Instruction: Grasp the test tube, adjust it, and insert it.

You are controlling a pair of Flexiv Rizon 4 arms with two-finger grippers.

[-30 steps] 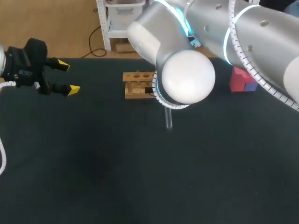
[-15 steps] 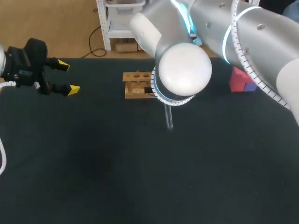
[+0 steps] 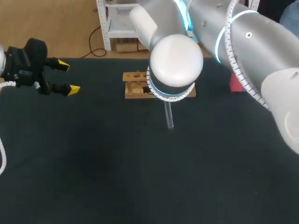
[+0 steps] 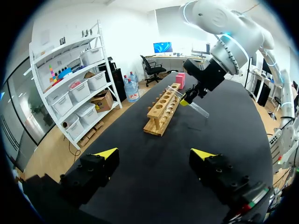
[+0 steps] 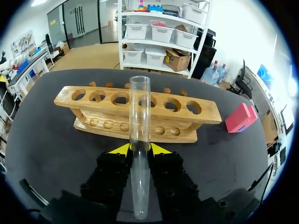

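Your right gripper [image 5: 139,148] pinches the test tube [image 5: 139,107] — its long axis aims at the rack [image 5: 201,112], twelve o'clock ahead; left gripper [image 4: 154,153] spread, well apart.

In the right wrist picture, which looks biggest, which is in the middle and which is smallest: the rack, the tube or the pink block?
1. The rack: widest by far.
2. The tube: long but thin. It is nearest the camera, so it may look bigger than it is.
3. The pink block: smallest, and farthest off.
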